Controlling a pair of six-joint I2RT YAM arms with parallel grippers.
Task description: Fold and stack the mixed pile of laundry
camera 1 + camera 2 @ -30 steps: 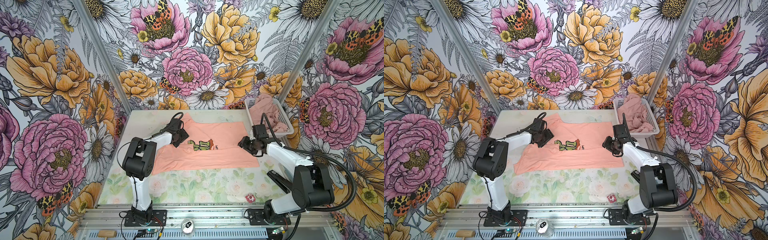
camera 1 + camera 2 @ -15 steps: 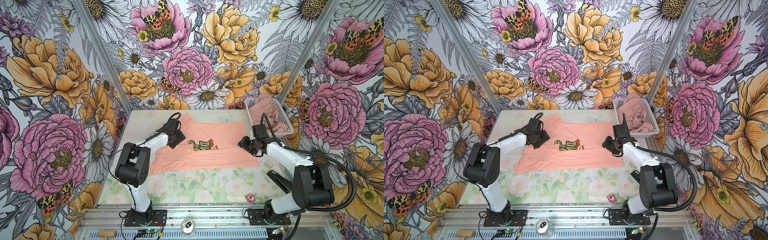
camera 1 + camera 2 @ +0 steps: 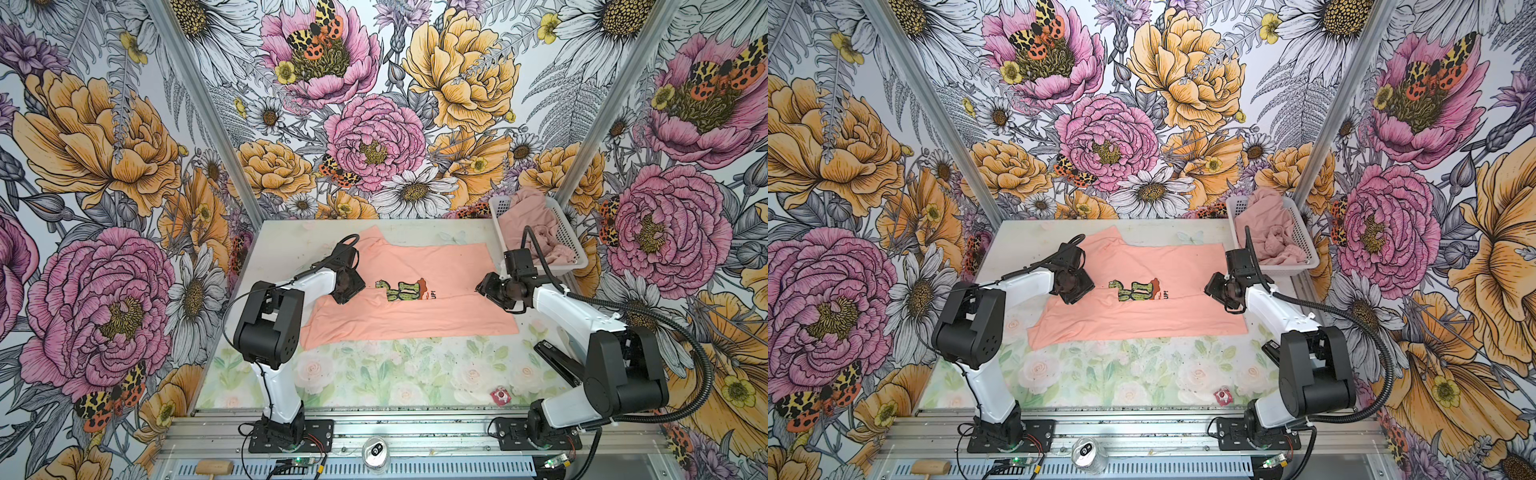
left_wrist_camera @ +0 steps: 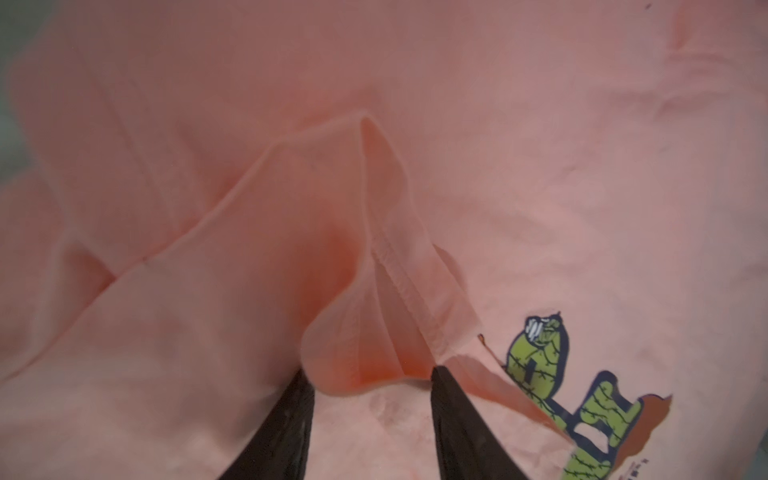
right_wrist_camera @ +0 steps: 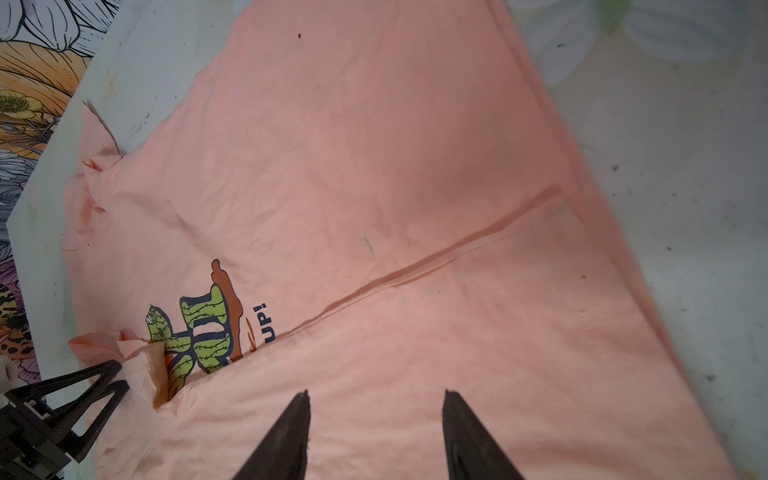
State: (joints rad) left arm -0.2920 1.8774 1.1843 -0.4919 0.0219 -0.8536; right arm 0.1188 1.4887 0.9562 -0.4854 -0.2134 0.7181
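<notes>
The T-shirt (image 3: 415, 320) is lying spread on the table (image 3: 374, 374), one edge just beside the basket (image 3: 568, 237). The pink garment (image 3: 525, 216) is sitting crumpled inside the basket. The left gripper (image 4: 369, 372) is sitting on the shirt's side far from the basket, its jaws parted and straddling a raised fold (image 4: 374, 249) by the graphic (image 4: 536, 353). The right gripper (image 5: 376, 392) is poised over the shirt's edge nearest the basket, jaws apart and holding nothing.

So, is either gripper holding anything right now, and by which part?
The right gripper holds nothing, open over the flat T-shirt. On the left gripper, fingers straddle a raised fold at the stitched hem; whether they grip it cannot be told.
</notes>
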